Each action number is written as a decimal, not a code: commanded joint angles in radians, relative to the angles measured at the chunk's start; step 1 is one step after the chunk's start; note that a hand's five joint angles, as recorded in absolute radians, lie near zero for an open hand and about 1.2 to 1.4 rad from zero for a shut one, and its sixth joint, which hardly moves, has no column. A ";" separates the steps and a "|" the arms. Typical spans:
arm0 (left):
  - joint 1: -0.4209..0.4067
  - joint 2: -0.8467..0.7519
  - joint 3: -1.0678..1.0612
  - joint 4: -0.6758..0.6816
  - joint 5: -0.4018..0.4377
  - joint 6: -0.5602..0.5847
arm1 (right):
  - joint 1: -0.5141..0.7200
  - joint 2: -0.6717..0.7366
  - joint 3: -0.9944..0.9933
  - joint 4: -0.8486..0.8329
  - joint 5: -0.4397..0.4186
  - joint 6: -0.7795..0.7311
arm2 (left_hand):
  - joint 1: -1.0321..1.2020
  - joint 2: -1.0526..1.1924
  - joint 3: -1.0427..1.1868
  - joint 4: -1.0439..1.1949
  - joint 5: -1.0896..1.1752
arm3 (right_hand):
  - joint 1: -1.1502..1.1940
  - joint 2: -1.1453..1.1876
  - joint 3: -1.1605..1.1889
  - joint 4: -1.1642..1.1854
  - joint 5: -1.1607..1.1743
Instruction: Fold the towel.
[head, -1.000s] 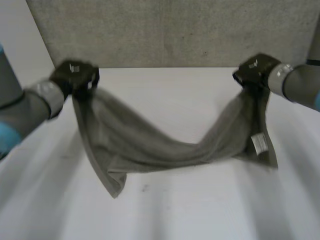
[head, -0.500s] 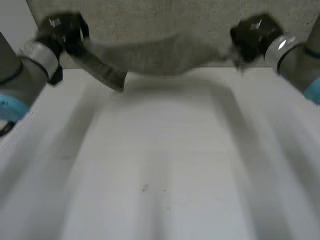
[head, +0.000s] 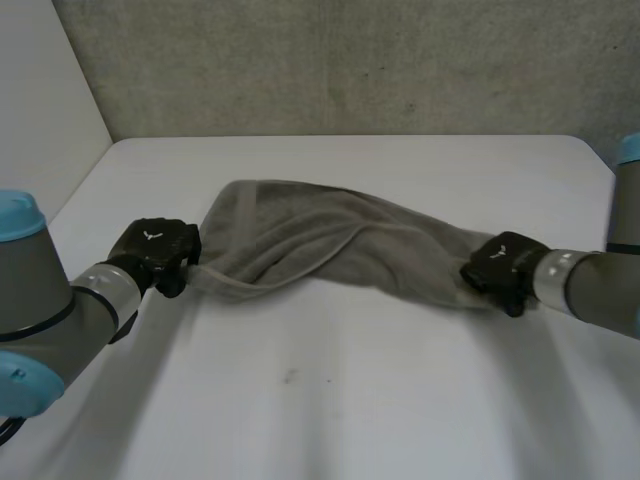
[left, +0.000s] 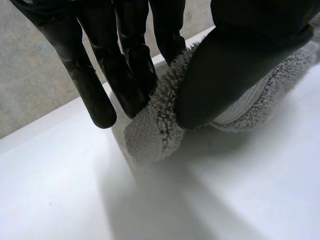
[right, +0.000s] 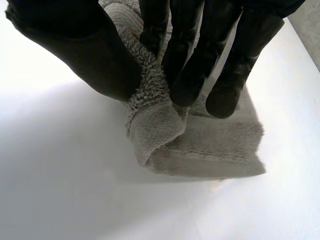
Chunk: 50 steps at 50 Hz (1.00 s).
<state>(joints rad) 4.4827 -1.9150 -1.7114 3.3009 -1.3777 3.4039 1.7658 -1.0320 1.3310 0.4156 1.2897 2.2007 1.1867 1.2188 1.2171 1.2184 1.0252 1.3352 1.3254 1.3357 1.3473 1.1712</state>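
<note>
Towel (head: 320, 240) is showing plain grey terry w/ a flatter woven band at the hem. L hand (head: 155, 255) & R hand (head: 505, 268) are looking black. Table (head: 330, 410) is reading white. Wall (head: 350, 60) is showing speckled grey-beige.

A white table (head: 330, 430) with a smooth, pale top carries everything. A small dark speck (head: 290, 376) marks it toward the near edge (roughly midway between the left and right edges). Behind the far edge rises a rough grey wall (head: 350, 60). A plain white wall (head: 40, 80) stands beside the far left corner.
</note>
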 joint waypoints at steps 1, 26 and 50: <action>-0.003 0.073 -0.066 -0.001 0.025 -0.003 | -0.060 -0.158 0.195 0.173 -0.004 -0.227 | 0.210 0.177 0.179 0.178 0.197 | 0.051 0.060 0.050 0.038 0.040; 0.001 0.137 -0.125 0.000 0.031 -0.002 | -0.080 -0.014 -0.226 0.141 -0.224 0.378 | 0.210 0.177 0.179 0.178 0.197 | -1.161 -1.151 -1.161 -1.173 -1.171; 0.007 0.197 -0.120 0.005 0.031 -0.002 | 0.075 0.378 -0.601 0.138 -0.038 0.613 | 0.210 0.177 0.179 0.178 0.197 | -0.963 -0.953 -0.963 -0.975 -0.973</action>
<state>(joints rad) 4.4860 -1.7180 -1.8339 3.3017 -1.3468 3.4024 1.8187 -0.7151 0.7902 0.5553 1.2184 2.8085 1.1867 1.2188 1.2171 1.2184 1.0252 0.3346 0.3124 0.3257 0.3269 0.1704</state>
